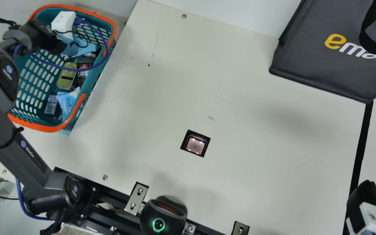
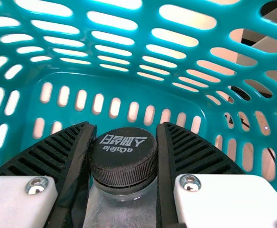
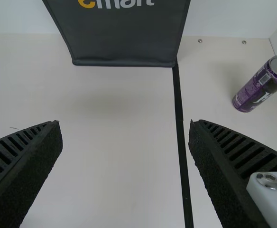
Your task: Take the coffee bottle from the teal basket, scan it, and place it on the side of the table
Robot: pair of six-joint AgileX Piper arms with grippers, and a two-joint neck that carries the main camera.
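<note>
In the main view my left gripper is over the far end of the teal basket, at the table's left. In the left wrist view the coffee bottle, with a black cap and clear neck, stands between the ribbed fingers of my left gripper, which press on both its sides. Its lower part is hidden. Around it is the basket's slotted wall. At the main view's lower right is my right gripper; the right wrist view has this right gripper open above the table, nothing between its fingers.
A square scanner window is set mid-table; a black device with a green ring stands at the near edge. A dark bag sits far right. Beyond the black tape stands a purple can. Several packages lie in the basket.
</note>
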